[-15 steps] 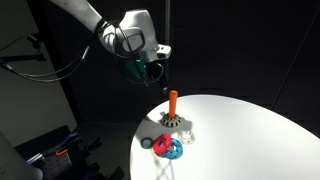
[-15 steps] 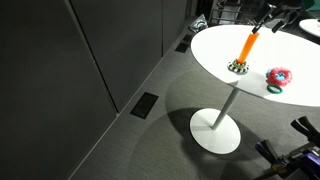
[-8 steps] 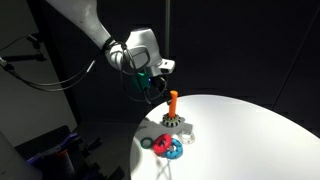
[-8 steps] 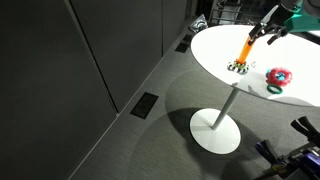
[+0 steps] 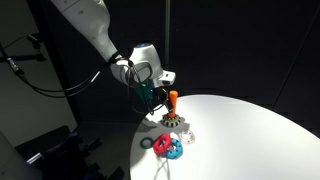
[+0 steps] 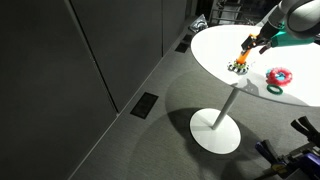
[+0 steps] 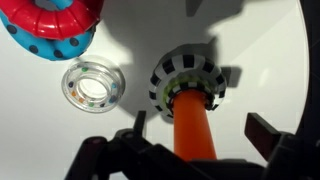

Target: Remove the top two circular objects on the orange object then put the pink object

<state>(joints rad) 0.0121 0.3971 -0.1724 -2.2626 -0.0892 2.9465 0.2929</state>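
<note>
1. The gripper (image 5: 158, 97) hangs low over the round white table (image 5: 250, 130), close to the edge nearest the arm, in both exterior views.
2. Its jaws are spread wide. In the wrist view the orange peg (image 7: 192, 125) stands in the gap between the two dark fingers, and neither finger visibly touches it.
3. The orange peg stands upright on the table just inside that edge.
4. The black-and-white gear ring (image 7: 187, 72) sits around the peg at its foot. A light green ring lies with it there.
5. The pink-red ring (image 7: 25, 20) lies off the peg, resting on top of a blue ring (image 7: 65, 45) with dark dots. The pair is near the peg and towards the table's edge.
6. A clear ring (image 7: 70, 90) lies flat on the table between the gear ring and the blue ring, apart from both.
7. In an exterior view a dark green ring (image 5: 147, 143) lies at the very edge of the table, just beside the pink-red ring.
</note>
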